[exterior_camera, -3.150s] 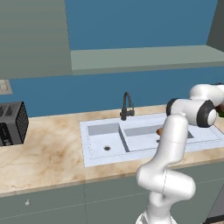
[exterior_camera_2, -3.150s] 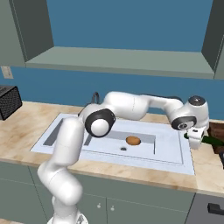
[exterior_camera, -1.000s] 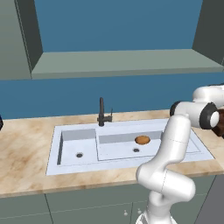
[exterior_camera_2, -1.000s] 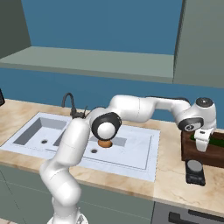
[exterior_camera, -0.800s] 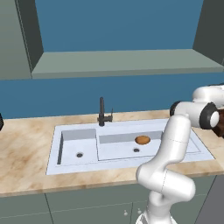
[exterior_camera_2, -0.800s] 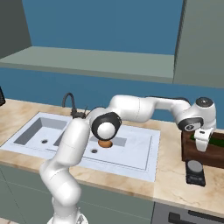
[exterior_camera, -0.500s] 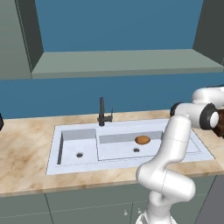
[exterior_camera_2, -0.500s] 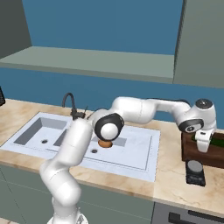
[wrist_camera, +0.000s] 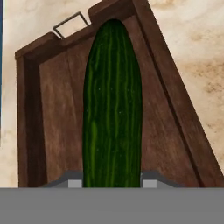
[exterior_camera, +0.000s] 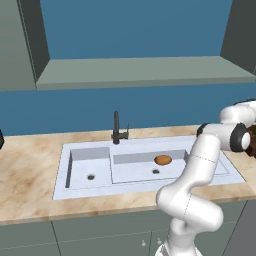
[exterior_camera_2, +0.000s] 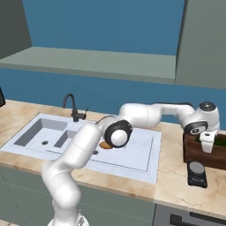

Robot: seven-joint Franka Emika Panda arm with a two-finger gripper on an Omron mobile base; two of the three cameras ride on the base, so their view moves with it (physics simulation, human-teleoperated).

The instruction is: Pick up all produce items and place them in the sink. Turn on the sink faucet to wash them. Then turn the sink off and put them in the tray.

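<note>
Clamped on the cucumber [wrist_camera: 113, 105], the jaws of the gripper [exterior_camera_2: 208, 146] press its sides at the near end, as the hand view shows, where the two grey finger tips flank the green body. The cucumber runs lengthwise down the middle of the tray [wrist_camera: 50, 113], its far tip reaching almost to the tray's far rim; whether it touches the tray floor I cannot tell. In the right base view the gripper points down into the tray [exterior_camera_2: 196, 153], which sits on the worktop [exterior_camera_2: 170, 176] to the right of the sink [exterior_camera_2: 137, 165], towards the worktop's right end. A small dark scale [exterior_camera_2: 196, 172] lies just in front of the tray, near the worktop's front edge.

The potato [exterior_camera: 163, 160] rests in the larger basin of the sink [exterior_camera: 80, 190], towards its back wall and just right of the drain; in the right base view it [exterior_camera_2: 104, 145] is partly hidden behind the arm. The faucet [exterior_camera: 117, 128] stands at the sink's back edge, between the two basins. No water is visible.
</note>
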